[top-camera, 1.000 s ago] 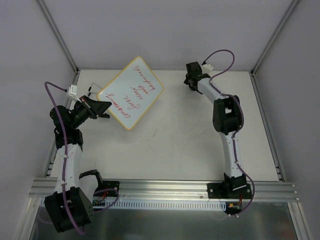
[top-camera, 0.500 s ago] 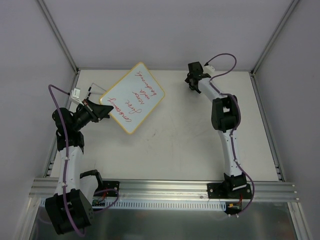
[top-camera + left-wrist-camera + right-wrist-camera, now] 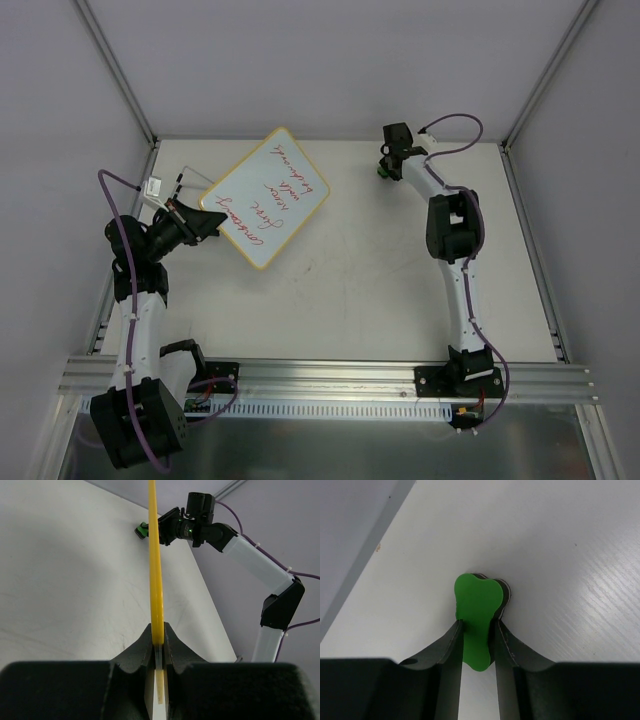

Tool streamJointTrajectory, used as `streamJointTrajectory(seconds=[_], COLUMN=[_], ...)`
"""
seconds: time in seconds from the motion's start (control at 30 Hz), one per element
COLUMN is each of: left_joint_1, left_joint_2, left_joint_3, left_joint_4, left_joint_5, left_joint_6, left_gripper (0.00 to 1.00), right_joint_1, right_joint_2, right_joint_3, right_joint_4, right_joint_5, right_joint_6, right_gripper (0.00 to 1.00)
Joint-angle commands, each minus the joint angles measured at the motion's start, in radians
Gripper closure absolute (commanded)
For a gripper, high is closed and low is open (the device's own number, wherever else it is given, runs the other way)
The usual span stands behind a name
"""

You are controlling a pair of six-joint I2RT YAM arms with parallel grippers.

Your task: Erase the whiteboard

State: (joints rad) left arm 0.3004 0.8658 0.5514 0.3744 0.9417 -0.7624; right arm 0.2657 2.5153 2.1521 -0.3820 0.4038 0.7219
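The whiteboard (image 3: pixel 266 195), yellow-rimmed with red handwriting, is held tilted above the table at the back left. My left gripper (image 3: pixel 207 220) is shut on its left corner; the left wrist view shows its yellow edge (image 3: pixel 155 575) clamped between the jaws at my left gripper (image 3: pixel 158 635). A green bone-shaped eraser (image 3: pixel 478 612) with a dark underside lies on the table at the back right, small in the top view as the eraser (image 3: pixel 381 172). My right gripper (image 3: pixel 477 627) is shut on its narrow waist, and reads as my right gripper (image 3: pixel 385 168) from above.
Grey enclosure walls and aluminium posts (image 3: pixel 115 65) ring the white table (image 3: pixel 360 280). A small white camera with a cable sits on the left arm's wrist. The table's back-left edge shows as a grey strip (image 3: pixel 355 565) in the right wrist view.
My right gripper has moved slightly right toward the back and closed on the green eraser. The left arm lowered the whiteboard a little, then held still.
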Motion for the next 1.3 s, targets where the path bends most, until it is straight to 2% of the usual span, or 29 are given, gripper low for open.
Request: streamJointTrajectory(seconds=[0.0,0.2,0.37,0.53,0.83,0.87,0.97,1.07,1.1,1.2,1.27], left_joint_1=[-0.009,-0.017,-0.032,-0.056,-0.083,-0.087,-0.092,-0.098,-0.104,-0.112,-0.121], left_joint_2=[-0.014,-0.013,-0.010,0.007,0.065,0.074,0.104,0.128,0.136,0.157,0.173], left_joint_3=[0.010,-0.013,-0.041,-0.039,-0.010,-0.007,0.004,0.015,0.018,0.016,0.015], left_joint_4=[0.074,0.032,-0.002,-0.046,-0.098,-0.109,-0.114,-0.120,-0.121,-0.123,-0.126], left_joint_5=[0.029,0.032,0.026,0.025,0.037,0.039,0.045,0.048,0.048,0.036,0.025], left_joint_6=[0.012,0.049,0.087,0.133,0.207,0.213,0.233,0.256,0.265,0.287,0.301], left_gripper=[1.00,1.00,1.00,1.00,1.00,1.00,1.00,1.00,1.00,1.00,1.00], right_joint_1=[-0.006,-0.020,-0.025,-0.017,0.058,0.059,0.060,0.063,0.069,0.114,0.139], right_joint_2=[-0.022,-0.154,-0.289,-0.479,-0.844,-0.875,-1.002,-1.088,-1.105,-1.145,-1.142], right_joint_3=[-0.030,-0.185,-0.368,-0.714,-1.168,-1.243,-1.333,-1.368,-1.358,-1.325,-1.290], right_joint_4=[-0.003,-0.001,0.028,0.159,0.183,0.183,0.164,0.103,0.068,0.007,-0.015], right_joint_5=[0.009,-0.025,-0.106,-0.242,-0.385,-0.390,-0.376,-0.333,-0.304,-0.205,-0.163], right_joint_6=[0.042,0.034,-0.027,-0.099,-0.272,-0.288,-0.311,-0.351,-0.358,-0.384,-0.391], right_gripper=[0.79,0.90,0.93,0.93,0.91,0.89,0.83,0.65,0.54,0.40,0.36])
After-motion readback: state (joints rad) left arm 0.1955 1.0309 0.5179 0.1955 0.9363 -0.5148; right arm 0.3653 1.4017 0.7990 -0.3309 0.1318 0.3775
